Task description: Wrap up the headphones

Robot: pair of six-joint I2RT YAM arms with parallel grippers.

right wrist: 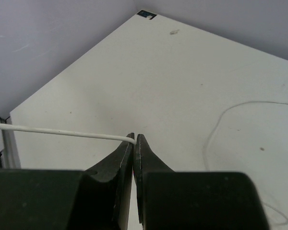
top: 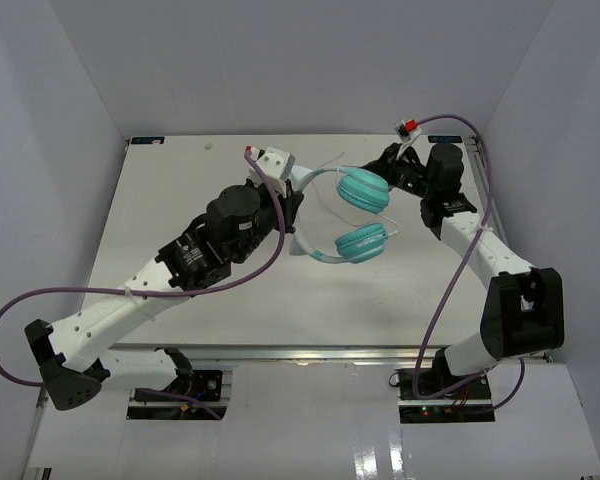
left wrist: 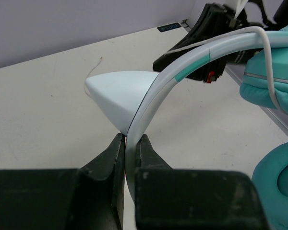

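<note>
The headphones point(top: 361, 214) are held up above the white table point(top: 180, 190), two teal ear cups point(top: 363, 187) point(top: 361, 242) stacked far and near. Their pale headband point(top: 302, 222) arches to the left. My left gripper point(top: 293, 203) is shut on that headband point(left wrist: 156, 98), and the band is pinched between the black fingertips point(left wrist: 130, 143). The teal cups point(left wrist: 273, 76) fill the right of the left wrist view. My right gripper point(top: 387, 161) sits just beyond the far cup, shut on the thin white cord point(right wrist: 62, 131), which runs left from its tips point(right wrist: 135, 139).
Purple robot cables point(top: 270, 255) loop over both arms. Grey walls close in the table on the left, the far side and the right. A thin loose thread point(right wrist: 216, 125) lies on the table ahead of the right gripper. The table's far left corner point(top: 145, 142) carries a small label.
</note>
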